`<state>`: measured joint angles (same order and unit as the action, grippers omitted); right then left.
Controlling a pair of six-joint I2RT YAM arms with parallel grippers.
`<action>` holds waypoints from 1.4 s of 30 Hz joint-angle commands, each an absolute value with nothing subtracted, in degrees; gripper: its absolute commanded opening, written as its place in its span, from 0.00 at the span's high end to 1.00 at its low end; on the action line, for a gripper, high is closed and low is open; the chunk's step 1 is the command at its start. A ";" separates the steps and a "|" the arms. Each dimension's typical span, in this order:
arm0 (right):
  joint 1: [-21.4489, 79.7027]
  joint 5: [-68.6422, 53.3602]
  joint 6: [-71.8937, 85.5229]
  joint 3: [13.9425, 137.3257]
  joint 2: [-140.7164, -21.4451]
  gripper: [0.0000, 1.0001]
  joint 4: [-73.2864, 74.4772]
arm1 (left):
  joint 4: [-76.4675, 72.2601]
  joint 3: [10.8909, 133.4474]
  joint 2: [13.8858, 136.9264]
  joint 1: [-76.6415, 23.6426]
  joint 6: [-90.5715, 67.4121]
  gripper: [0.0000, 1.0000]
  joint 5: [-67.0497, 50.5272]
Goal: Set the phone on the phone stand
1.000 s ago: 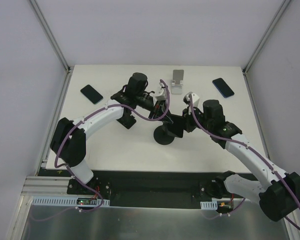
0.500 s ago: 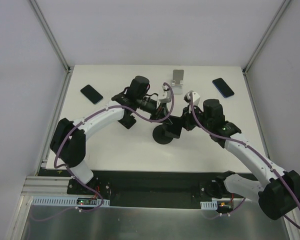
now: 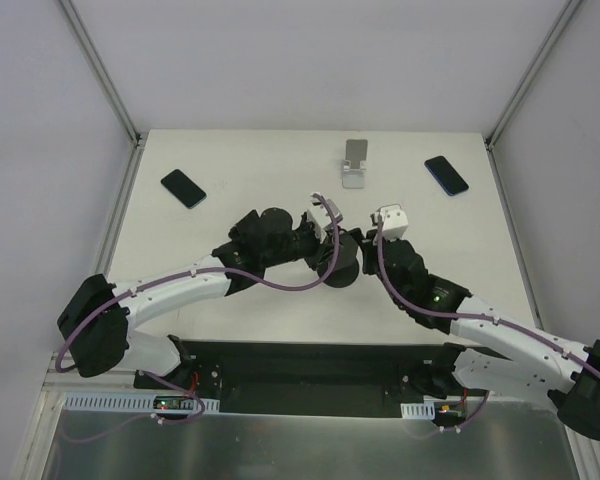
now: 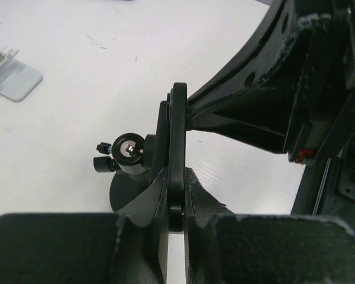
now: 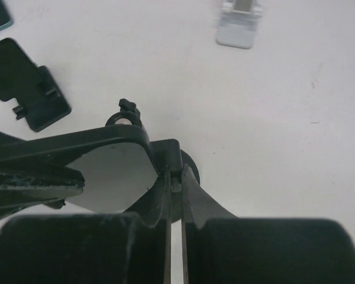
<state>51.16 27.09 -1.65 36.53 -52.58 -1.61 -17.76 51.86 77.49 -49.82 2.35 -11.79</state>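
Left gripper point(image 4: 176, 184): clamped edge-on onto the thin plate point(image 4: 177, 127) of the black stand point(image 3: 335, 265), jaws pressed in on it, no phone in them.
Black phone point(image 3: 183, 188): flat on the table point(image 3: 250, 310), far-left corner, nothing touching it.
Black stand: mid-table between the two arms, round base down on the surface. Ball joint point(image 4: 129, 149) sits just beside the held plate, and the plate is bare (no phone on it).
Silver stand point(image 3: 355, 163): far edge, centre, also bare, apart from both arms.
Right gripper point(image 5: 174, 177): jaws closed tight on the plate's edge, coming in from the other side. It holds no phone either.
Blue phone point(image 3: 446, 175): flat, far-right, untouched.
Progress: early, by my read. Both grippers are busy with the black stand (setting its angle or just steadying it, can't say which). No phone is picked up and none is on either stand.
Left to do: release the stand with at least one gripper, grasp a phone, carry it over, seat it on the plate.
Which phone: can't tell, both lie equally free.
Phone vs gripper: black phone is left of and farther back than the left gripper, well apart. Blue phone is right of and farther back than the right gripper, also well apart (each on its own arm's side).
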 commanded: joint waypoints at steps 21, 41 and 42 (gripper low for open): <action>64.12 32.81 2.55 39.47 -36.31 0.18 20.47 | -31.29 48.79 74.27 -51.24 -4.66 1.00 8.88; 51.24 10.37 -2.11 37.62 -36.83 0.14 17.58 | -29.62 48.43 72.24 -48.16 -1.74 1.00 -32.17; 51.24 10.02 -2.11 37.70 -36.91 0.14 17.40 | -29.53 48.95 72.68 -48.08 -2.80 1.00 -32.34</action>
